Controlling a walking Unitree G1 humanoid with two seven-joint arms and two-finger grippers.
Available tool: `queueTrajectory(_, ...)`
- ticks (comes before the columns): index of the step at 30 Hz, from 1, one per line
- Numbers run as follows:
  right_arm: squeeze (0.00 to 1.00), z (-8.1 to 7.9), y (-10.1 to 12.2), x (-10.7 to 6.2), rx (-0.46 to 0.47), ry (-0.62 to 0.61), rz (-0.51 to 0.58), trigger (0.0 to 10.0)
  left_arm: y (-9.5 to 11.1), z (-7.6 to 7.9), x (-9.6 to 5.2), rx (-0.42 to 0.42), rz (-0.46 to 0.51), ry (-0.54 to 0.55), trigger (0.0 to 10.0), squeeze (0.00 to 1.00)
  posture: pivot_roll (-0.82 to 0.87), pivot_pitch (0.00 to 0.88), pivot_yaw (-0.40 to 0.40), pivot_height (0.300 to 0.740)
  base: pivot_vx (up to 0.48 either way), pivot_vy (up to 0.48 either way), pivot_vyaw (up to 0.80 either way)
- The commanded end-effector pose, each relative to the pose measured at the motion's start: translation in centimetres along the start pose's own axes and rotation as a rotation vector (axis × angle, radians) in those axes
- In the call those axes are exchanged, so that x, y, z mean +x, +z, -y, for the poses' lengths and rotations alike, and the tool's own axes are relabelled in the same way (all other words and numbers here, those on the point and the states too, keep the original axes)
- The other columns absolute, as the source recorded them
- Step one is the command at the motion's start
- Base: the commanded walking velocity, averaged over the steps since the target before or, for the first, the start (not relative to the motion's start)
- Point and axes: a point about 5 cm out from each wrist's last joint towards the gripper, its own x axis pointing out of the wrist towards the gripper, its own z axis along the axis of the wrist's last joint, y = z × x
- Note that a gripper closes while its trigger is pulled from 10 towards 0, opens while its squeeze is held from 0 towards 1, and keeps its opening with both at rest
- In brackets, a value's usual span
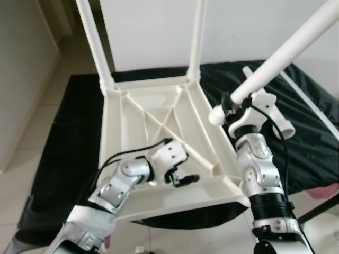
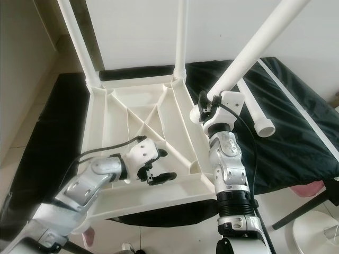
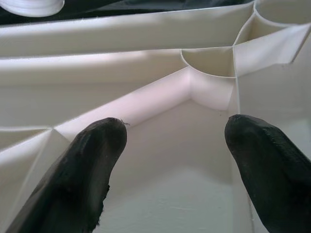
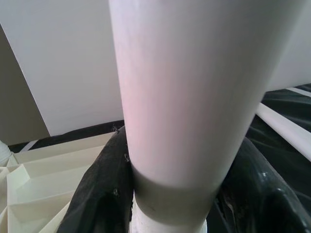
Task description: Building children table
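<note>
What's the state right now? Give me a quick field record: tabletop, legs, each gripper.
tabletop: white tabletop upside down on a black cloth, ribbed underside up
legs fitted: two far-corner legs upright in sockets
loose leg: spare leg lying on the cloth
left gripper: left gripper open, inside the tabletop near a near corner socket
right gripper: right gripper shut on tilted leg, above the tabletop's right edge

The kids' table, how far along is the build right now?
Done: two legs stand in the far corner sockets of the upside-down tabletop. In hand: the right gripper holds a third leg, tilted above the tabletop's right edge, while the open left gripper hovers inside the near end. Left: seat this leg, then the fourth lying on the black cloth.
</note>
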Motion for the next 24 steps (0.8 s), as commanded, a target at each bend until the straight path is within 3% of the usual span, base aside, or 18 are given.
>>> queueTrajectory(1, 0.00, -0.2, 0.0, 0.1, 0.003, 0.003, -0.001, 10.0, -2.2, -0.7, -0.1, 0.012, -0.125, 0.185, 10.0, 0.00, 0.00, 0.000, -0.005, 0.740, 0.000, 0.000, 0.00)
queueTrajectory(4, 0.00, -0.3, -0.1, 0.1, 0.002, 0.004, -0.004, 10.0, -2.7, -1.2, 0.0, 0.042, -0.172, 0.231, 10.0, 0.00, 0.00, 0.000, -0.004, 0.740, 0.000, 0.000, 0.00)
queueTrajectory(11, 0.00, -0.4, -0.2, 0.1, 0.002, 0.008, -0.007, 10.0, -2.7, -1.7, 0.2, 0.044, -0.164, 0.257, 10.0, 0.00, 0.00, 0.000, -0.005, 0.740, 0.000, 0.000, 0.00)
queueTrajectory(17, 0.00, -0.5, -0.2, 0.2, 0.000, 0.013, -0.009, 10.0, -1.6, -1.2, 0.4, -0.016, -0.054, 0.210, 10.0, 0.00, 0.00, 0.000, -0.004, 0.740, 0.000, 0.000, 0.00)
queueTrajectory(24, 0.00, -0.6, -0.4, 0.2, 0.002, 0.017, -0.012, 10.0, -0.3, 0.6, 0.3, -0.056, 0.078, 0.060, 10.0, 0.00, 0.00, 0.000, -0.001, 0.740, 0.000, 0.000, 0.00)
